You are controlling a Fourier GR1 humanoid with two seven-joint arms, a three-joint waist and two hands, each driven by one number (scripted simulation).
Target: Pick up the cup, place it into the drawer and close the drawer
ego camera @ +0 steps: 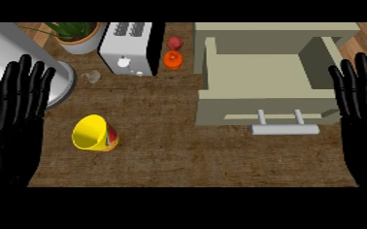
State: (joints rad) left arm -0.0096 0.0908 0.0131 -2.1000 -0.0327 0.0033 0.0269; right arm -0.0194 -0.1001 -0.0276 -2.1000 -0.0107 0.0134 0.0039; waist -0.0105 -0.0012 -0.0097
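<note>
Yellow cup (pixel 93 133) lies tipped on counter (pixel 179 160), well left of open drawer (pixel 258 77). Left hand (pixel 22 111) and right hand (pixel 351 102) spread, holding nothing. Risk: cup rolling away when grasped.

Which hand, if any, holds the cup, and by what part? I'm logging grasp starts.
Neither. The left hand and right hand are open, and the yellow cup lies untouched.

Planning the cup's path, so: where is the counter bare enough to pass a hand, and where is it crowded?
Bare wood runs between the yellow cup and the open drawer, and along the near edge below the drawer's handle. The back is crowded: plant pot, toaster and two small red and orange items stand close together.
</note>
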